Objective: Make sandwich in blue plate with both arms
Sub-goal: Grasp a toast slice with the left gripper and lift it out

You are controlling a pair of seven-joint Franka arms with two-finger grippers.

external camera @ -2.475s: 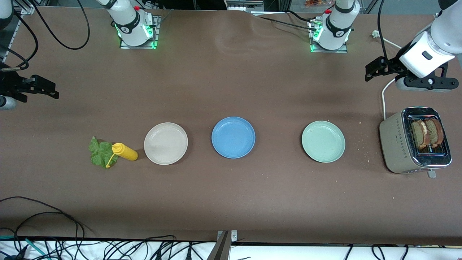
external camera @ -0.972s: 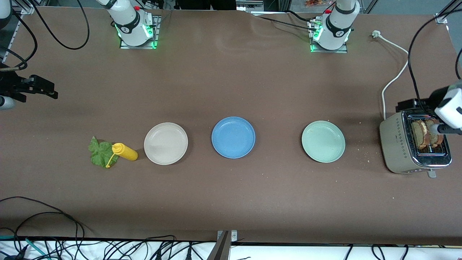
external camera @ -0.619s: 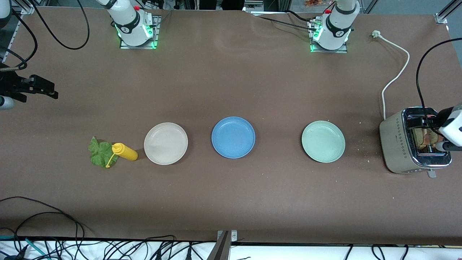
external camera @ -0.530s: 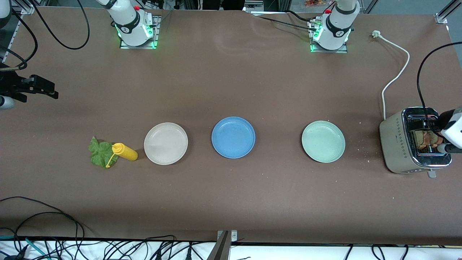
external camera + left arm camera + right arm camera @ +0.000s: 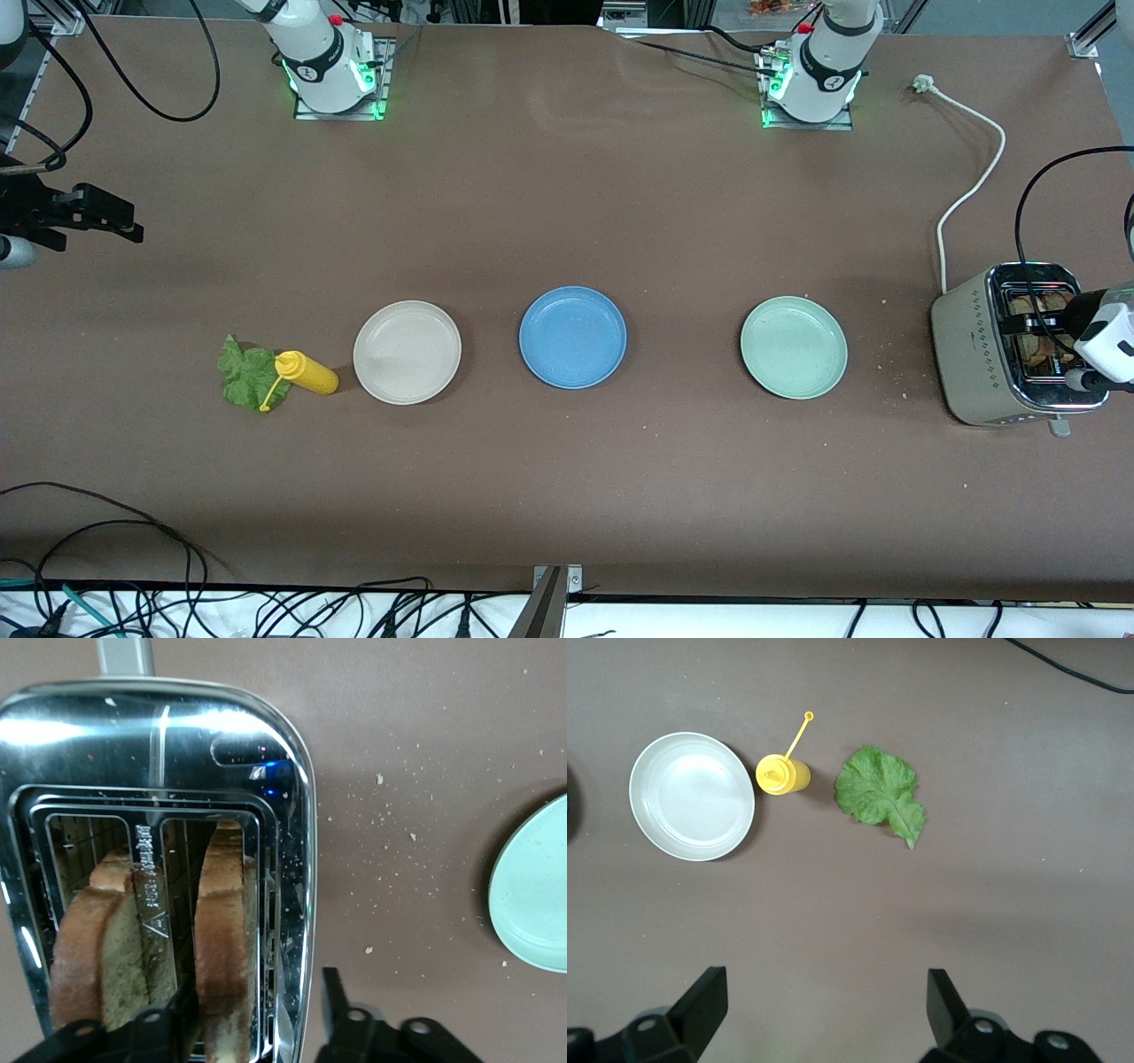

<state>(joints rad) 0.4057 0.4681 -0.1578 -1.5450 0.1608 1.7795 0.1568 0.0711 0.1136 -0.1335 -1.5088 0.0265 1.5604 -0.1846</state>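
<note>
Your left gripper (image 5: 257, 1014) straddles a bread slice (image 5: 221, 939) in the toaster (image 5: 292, 815), fingers part-open; right gripper (image 5: 824, 1014) waits wide open.

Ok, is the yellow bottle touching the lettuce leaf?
Apart. The right wrist view, looking down, shows bare table between the yellow bottle and the lettuce leaf.

Even, bright overhead light; plates cast short soft shadows on the matte brown table (image 5: 567, 204). Strong glare and reflections on the chrome toaster (image 5: 159, 753) top. Green LEDs glow at both arm bases. All views are sharp.
</note>
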